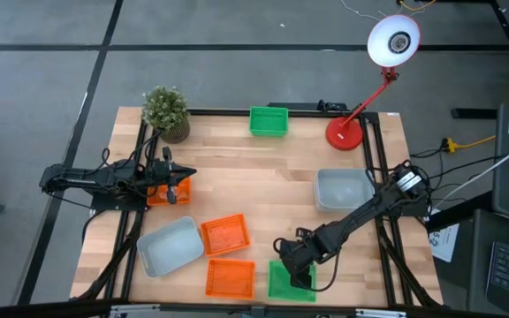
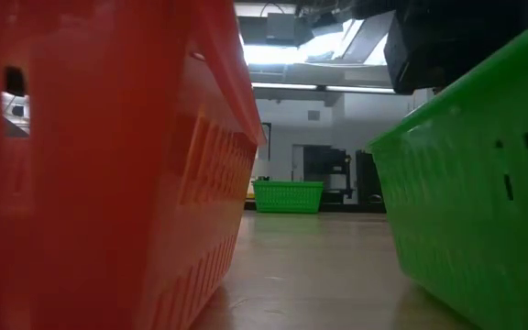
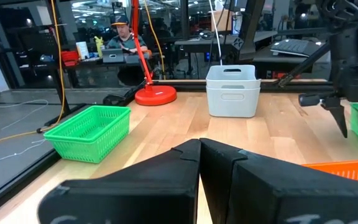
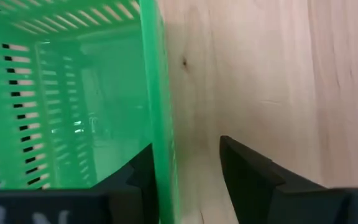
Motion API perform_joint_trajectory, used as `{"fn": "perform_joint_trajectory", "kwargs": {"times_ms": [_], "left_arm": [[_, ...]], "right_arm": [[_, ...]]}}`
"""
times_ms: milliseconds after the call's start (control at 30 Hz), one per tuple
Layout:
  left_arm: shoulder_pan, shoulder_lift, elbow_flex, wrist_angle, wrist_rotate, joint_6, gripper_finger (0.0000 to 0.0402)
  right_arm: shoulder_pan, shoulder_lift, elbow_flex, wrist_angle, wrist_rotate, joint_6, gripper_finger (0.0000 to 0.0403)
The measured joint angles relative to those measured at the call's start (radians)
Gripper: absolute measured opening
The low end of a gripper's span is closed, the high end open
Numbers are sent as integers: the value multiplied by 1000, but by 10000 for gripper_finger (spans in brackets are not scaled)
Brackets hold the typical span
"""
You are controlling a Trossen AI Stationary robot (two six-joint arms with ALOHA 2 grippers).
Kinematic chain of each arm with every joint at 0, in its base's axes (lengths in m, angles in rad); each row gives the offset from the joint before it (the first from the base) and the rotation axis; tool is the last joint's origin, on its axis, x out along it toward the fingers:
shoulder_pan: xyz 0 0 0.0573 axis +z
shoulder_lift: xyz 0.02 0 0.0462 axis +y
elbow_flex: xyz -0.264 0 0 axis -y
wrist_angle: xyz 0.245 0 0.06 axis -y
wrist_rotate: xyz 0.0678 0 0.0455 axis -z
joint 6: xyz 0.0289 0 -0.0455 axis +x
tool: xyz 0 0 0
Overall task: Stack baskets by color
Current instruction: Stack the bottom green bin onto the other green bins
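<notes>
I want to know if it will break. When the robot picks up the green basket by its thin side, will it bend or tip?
The green basket probably flexes slightly: its wall is thin and slotted. It looks light, being empty. Held by one wall between the right gripper fingers, it may tilt.

No legible txt, labels or nos. anywhere.
</notes>
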Motion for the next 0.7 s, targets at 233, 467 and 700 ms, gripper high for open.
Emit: {"fn": "perform_joint_trajectory", "kwargs": {"times_ms": [233,467,700], "left_arm": [[0,0,0,0,0,0,0],[0,0,0,0,0,0,0],[0,0,0,0,0,0,0]], "right_arm": [[-2,-5,0,22,-2,-24,12],[-34,-11,36,-26,-90,-27,2],[-99,-12,286,-509,-53,-163,1]]}}
